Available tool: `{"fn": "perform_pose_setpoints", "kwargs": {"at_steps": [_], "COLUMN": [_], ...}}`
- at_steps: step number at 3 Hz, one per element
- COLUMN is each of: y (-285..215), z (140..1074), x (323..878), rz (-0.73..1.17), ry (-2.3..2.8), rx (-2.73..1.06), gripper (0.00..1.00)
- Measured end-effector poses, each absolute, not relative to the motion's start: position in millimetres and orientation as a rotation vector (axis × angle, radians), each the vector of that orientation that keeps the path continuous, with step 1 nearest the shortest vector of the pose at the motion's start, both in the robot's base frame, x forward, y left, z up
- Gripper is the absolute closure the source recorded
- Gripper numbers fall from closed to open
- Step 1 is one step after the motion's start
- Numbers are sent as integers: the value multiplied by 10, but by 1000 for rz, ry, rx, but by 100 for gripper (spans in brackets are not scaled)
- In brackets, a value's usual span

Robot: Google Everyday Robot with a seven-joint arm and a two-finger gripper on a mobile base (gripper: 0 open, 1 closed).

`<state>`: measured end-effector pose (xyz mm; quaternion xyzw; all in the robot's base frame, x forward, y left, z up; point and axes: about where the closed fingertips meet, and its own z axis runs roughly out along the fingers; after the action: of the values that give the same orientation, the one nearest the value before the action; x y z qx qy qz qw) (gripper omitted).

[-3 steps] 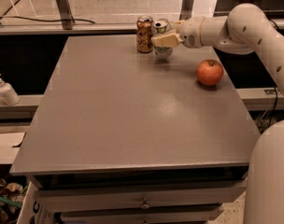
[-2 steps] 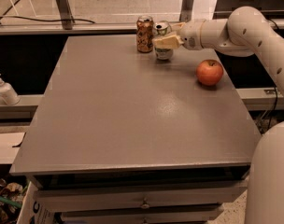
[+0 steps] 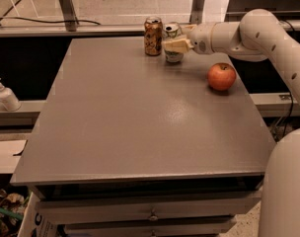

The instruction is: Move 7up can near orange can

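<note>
No lettering can be read on the 7up can (image 3: pixel 172 56) gripped by the pincer (image 3: pixel 175 44), nor on the orange can (image 3: pixel 153 36)

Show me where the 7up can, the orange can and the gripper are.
7up can (image 3: pixel 173 57), camera view, lower body.
orange can (image 3: pixel 153 34), camera view, middle of body.
gripper (image 3: pixel 171 45), camera view, its tip, across the 7up can.

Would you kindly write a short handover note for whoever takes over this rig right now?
Tool: at the far edge of the table, closed on the 7up can.
7up can: upright, just right of the orange can, with a narrow gap between them.
Done: the 7up can is already near the orange can.
Left: probably just release it and back the arm away without knocking either can.
The apple lies apart, to the right.
</note>
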<state>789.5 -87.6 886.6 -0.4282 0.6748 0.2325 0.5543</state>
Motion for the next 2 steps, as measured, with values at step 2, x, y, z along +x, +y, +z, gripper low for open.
{"fn": "perform_pose_setpoints", "kwargs": {"at_steps": [2], "y": [-830], "z": [8870], "x": [7916], "rz": [551], "ry": [1587], "rx": [-1027], "gripper": [0]}}
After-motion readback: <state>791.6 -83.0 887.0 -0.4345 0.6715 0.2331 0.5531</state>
